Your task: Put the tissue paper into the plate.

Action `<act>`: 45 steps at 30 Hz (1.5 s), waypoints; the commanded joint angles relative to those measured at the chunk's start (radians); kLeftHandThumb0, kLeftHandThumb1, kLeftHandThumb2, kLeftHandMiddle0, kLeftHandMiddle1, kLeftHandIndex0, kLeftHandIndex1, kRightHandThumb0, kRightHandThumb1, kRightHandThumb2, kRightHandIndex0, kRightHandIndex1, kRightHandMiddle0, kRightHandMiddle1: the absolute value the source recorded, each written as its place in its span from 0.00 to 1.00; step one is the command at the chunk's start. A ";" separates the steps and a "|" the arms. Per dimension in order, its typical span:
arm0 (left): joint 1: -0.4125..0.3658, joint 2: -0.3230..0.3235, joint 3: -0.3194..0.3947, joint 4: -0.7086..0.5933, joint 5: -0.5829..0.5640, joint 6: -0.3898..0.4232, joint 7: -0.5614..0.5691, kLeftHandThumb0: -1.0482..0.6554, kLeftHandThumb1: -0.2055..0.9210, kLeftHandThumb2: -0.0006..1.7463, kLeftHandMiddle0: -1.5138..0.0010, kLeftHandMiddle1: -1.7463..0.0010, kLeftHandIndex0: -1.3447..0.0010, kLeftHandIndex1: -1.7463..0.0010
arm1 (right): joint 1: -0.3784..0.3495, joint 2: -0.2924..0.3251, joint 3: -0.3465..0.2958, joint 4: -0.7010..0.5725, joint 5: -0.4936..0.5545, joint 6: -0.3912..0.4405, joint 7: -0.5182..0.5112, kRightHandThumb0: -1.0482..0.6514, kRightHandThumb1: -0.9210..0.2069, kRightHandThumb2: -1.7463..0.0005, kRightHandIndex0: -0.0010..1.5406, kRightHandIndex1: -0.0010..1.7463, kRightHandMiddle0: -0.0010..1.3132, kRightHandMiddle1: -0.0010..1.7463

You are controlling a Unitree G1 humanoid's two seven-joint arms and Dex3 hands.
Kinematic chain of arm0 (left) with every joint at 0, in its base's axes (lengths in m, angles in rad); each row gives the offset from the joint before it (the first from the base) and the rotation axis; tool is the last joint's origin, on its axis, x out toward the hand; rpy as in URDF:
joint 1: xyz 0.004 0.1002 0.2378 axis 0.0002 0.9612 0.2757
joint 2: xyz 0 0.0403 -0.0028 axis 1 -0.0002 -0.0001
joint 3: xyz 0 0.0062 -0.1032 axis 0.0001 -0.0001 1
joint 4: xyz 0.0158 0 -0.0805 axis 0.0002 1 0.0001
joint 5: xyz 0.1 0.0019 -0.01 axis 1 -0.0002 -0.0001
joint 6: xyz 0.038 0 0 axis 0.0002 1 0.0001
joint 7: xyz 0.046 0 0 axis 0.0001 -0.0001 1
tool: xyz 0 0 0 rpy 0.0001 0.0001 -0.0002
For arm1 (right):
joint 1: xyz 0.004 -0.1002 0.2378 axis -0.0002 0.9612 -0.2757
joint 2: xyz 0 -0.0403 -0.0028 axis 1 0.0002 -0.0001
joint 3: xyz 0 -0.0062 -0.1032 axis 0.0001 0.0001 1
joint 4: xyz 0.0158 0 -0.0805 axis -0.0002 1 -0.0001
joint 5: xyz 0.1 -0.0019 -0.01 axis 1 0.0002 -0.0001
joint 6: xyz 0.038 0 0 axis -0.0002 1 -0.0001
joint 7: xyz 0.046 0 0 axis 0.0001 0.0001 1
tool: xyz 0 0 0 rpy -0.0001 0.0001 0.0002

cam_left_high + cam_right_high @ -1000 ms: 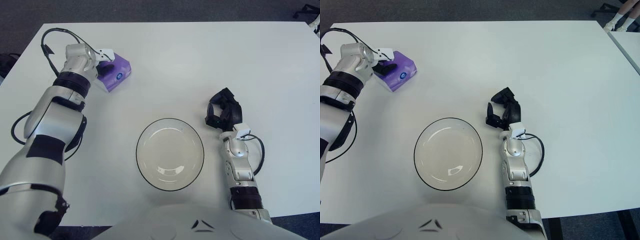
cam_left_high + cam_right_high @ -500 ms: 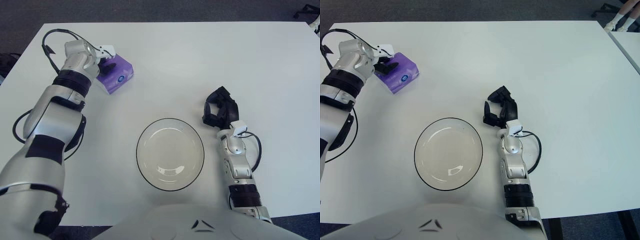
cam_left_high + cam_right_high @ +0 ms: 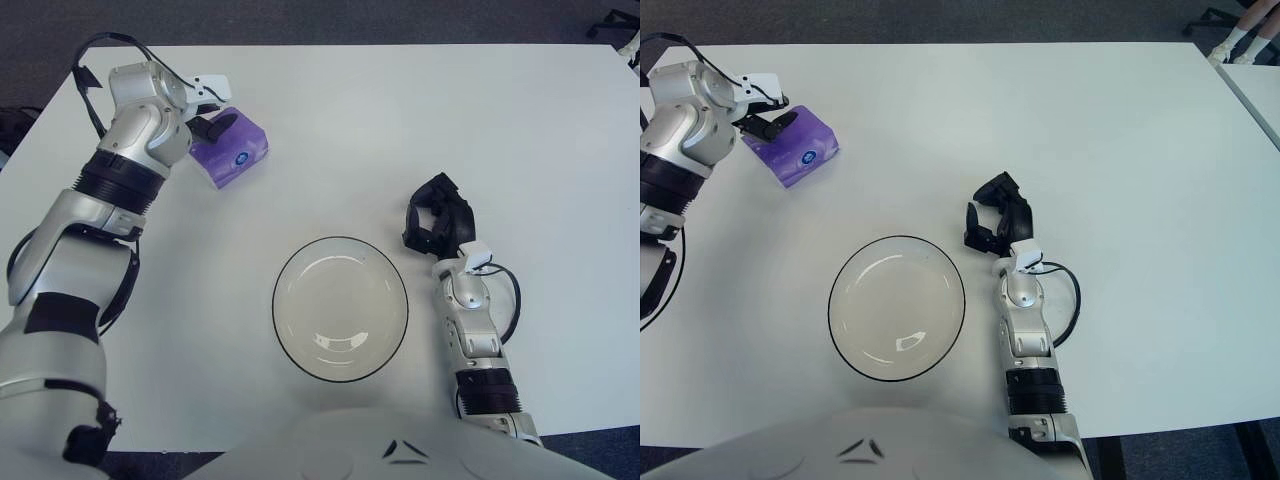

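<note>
Left eye view, white surface [image 3: 340, 120]. Item: tissue paper [image 3: 231, 152], purple pack, lying far left on the surface, well apart from the plate [image 3: 340, 308]. Item: plate, clear with dark rim, near centre front, holding nothing. Left hand [image 3: 205, 110]: at the pack's upper left edge, dark fingers [image 3: 218, 125] resting against its top, not closed around it. Right hand [image 3: 438, 217]: just right of the plate, fingers curled, holding nothing.

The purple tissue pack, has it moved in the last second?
Yes, slightly. The tissue pack has slid right along the table, toward the plate's side, with the left hand at its near-left end.
</note>
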 commanded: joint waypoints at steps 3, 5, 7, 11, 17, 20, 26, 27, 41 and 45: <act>0.023 0.030 -0.036 -0.073 0.049 -0.021 -0.029 0.00 1.00 0.72 1.00 1.00 1.00 1.00 | 0.102 -0.005 0.006 0.089 0.005 0.126 0.017 0.36 0.40 0.35 0.61 1.00 0.37 1.00; 0.024 0.037 -0.051 -0.089 0.075 -0.030 -0.036 0.00 1.00 0.72 1.00 1.00 1.00 1.00 | 0.102 -0.006 0.005 0.091 0.007 0.122 0.018 0.36 0.40 0.35 0.61 1.00 0.37 1.00; 0.027 0.041 -0.062 -0.110 0.101 -0.030 -0.042 0.00 1.00 0.72 1.00 1.00 1.00 1.00 | 0.102 -0.007 0.004 0.093 0.008 0.118 0.019 0.36 0.40 0.35 0.61 1.00 0.37 1.00; 0.041 0.045 -0.067 -0.157 0.139 -0.016 -0.059 0.00 1.00 0.72 1.00 1.00 1.00 1.00 | 0.101 -0.011 0.003 0.097 0.006 0.111 0.022 0.36 0.40 0.35 0.61 1.00 0.37 1.00; 0.063 0.041 -0.058 -0.224 0.174 -0.012 -0.081 0.00 1.00 0.70 1.00 1.00 0.99 0.93 | 0.100 -0.012 0.003 0.098 0.008 0.110 0.023 0.36 0.40 0.35 0.61 1.00 0.37 1.00; 0.069 0.039 -0.055 -0.236 0.186 -0.016 -0.085 0.00 1.00 0.69 0.97 0.99 1.00 0.77 | 0.099 -0.012 0.002 0.098 0.009 0.111 0.024 0.36 0.40 0.35 0.61 1.00 0.37 1.00; 0.104 0.017 -0.064 -0.244 0.227 -0.012 -0.064 0.00 1.00 0.68 0.99 0.74 0.95 0.15 | 0.103 -0.011 0.002 0.095 0.011 0.111 0.025 0.36 0.40 0.35 0.61 1.00 0.38 1.00; 0.106 0.015 -0.062 -0.245 0.232 -0.013 -0.064 0.00 1.00 0.68 0.99 0.70 0.92 0.10 | 0.103 -0.011 0.002 0.094 0.011 0.111 0.024 0.36 0.40 0.35 0.61 1.00 0.38 1.00; 0.218 -0.067 -0.066 -0.183 0.324 0.027 0.069 0.00 1.00 0.63 1.00 0.44 0.71 0.00 | 0.125 0.008 -0.012 0.066 0.019 0.134 0.002 0.36 0.40 0.35 0.59 1.00 0.38 1.00; 0.228 -0.112 -0.074 -0.107 0.324 0.039 0.111 0.00 1.00 0.61 1.00 0.57 0.87 0.05 | 0.132 0.017 -0.018 0.052 0.018 0.151 -0.012 0.36 0.40 0.35 0.59 1.00 0.37 1.00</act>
